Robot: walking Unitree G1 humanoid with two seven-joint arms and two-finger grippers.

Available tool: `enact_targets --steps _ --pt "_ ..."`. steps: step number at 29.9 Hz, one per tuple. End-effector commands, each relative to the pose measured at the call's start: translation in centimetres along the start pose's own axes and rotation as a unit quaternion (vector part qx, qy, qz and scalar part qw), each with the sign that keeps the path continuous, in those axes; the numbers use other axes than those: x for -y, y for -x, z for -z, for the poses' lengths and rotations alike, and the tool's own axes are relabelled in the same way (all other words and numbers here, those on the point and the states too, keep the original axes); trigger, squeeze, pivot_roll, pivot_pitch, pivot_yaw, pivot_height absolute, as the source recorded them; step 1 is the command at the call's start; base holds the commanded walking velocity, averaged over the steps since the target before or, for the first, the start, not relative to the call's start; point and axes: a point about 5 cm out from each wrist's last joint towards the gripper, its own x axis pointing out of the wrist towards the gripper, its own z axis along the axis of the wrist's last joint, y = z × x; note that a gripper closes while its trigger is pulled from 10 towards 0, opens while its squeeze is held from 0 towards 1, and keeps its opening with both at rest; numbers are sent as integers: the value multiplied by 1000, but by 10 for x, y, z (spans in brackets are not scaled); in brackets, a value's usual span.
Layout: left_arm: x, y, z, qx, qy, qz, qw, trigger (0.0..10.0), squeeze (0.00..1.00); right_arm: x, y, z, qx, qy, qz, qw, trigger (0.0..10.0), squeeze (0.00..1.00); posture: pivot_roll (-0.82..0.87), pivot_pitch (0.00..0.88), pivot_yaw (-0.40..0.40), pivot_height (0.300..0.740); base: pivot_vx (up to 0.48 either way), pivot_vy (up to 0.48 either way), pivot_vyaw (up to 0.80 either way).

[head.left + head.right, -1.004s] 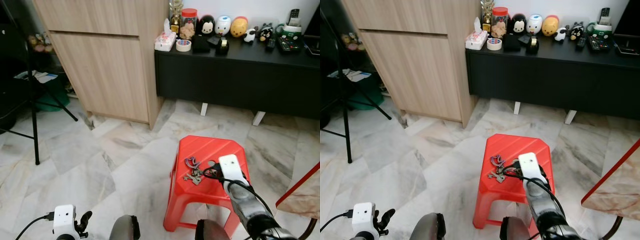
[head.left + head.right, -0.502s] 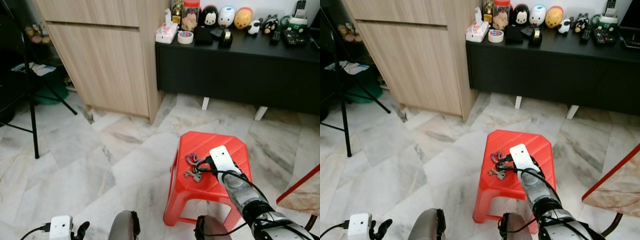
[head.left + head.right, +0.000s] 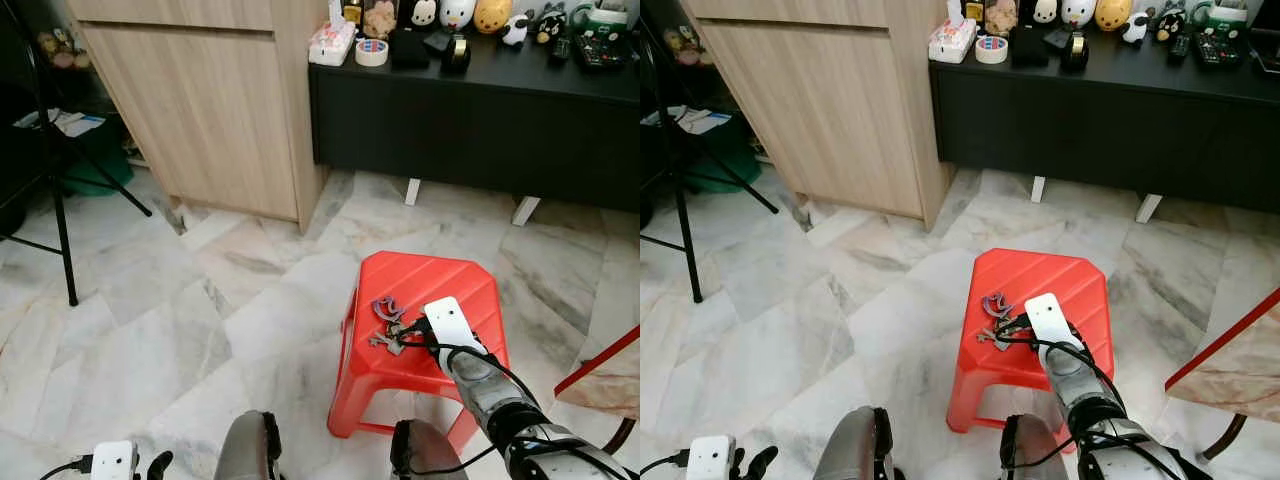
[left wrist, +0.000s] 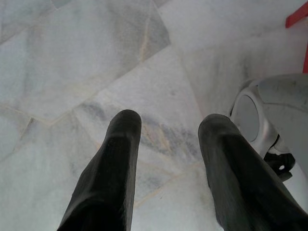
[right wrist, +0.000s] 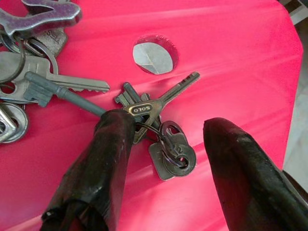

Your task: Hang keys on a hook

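The robot is working at the pick-up step: its right gripper [image 5: 163, 144] is reaching down over the keys [image 3: 388, 325], which are lying near the left edge of the red stool [image 3: 440, 290], close to its front left corner. The two black fingers [image 5: 103, 159] are standing spread apart, straddling part of the bunch with nothing pinched between them yet. Judging from this, the next move is calling for closing on the ring or a key shaft, lifting clear, then finding a hook. The left gripper [image 4: 166, 144] is hanging idle with fingers apart over the marble floor [image 3: 150, 320]. Behind the stool a wooden cabinet [image 3: 210, 100] is standing beside a low black sideboard [image 3: 470, 120] crowded with small figurines.
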Motion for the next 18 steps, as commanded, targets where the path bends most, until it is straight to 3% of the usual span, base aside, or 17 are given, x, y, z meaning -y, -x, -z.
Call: enact_targets --steps 1,3,4,18 --pt "-8 6 4 -10 -12 -2 1000 10000 0 -3 0 6 -18 -30 -13 999 7804 0 151 206 29 604 0 0 0" --pt "-8 6 5 -10 -13 -2 1000 10000 0 -3 0 6 -18 -35 -13 999 7804 0 151 206 29 604 0 0 0" --pt "-9 7 5 -10 -13 -2 1000 10000 0 -2 0 6 -17 -36 -8 999 0 0 154 204 29 604 0 0 0" --pt "-11 9 7 -18 -23 10 1000 10000 0 -9 1 16 -28 -41 -25 998 0 0 160 213 35 604 0 0 0"
